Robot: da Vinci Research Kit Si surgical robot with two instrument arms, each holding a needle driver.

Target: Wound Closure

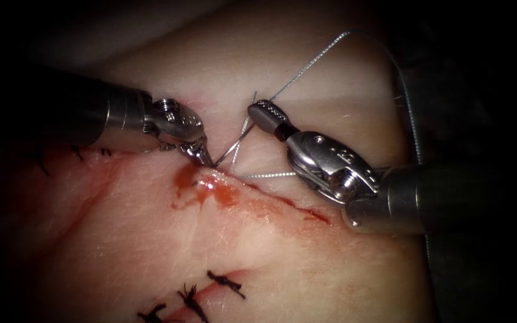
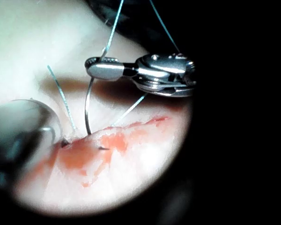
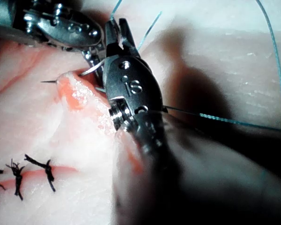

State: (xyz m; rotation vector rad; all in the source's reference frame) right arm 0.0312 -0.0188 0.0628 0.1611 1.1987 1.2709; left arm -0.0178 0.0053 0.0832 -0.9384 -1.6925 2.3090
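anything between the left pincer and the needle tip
Yes: the raised tissue edge. The needle, held near its thread end by the right pincer, passes through it; its tip pokes out beyond. The left pincer sits at that edge; its hold is unclear.

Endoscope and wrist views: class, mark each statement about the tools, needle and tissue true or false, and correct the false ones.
1. The right tool has its jaws shut on the needle near its thread end. True.
2. The needle lies loose on top of the tissue. False: it passes through the tissue at the cut's edge, and its point sticks out of the far side in the right wrist view.
3. Dark finished stitches sit lower on the tissue in the endoscope view. True.
4. The left tool is far from the cut. False: its tip is at the cut's edge beside the needle, just above the red fluid.
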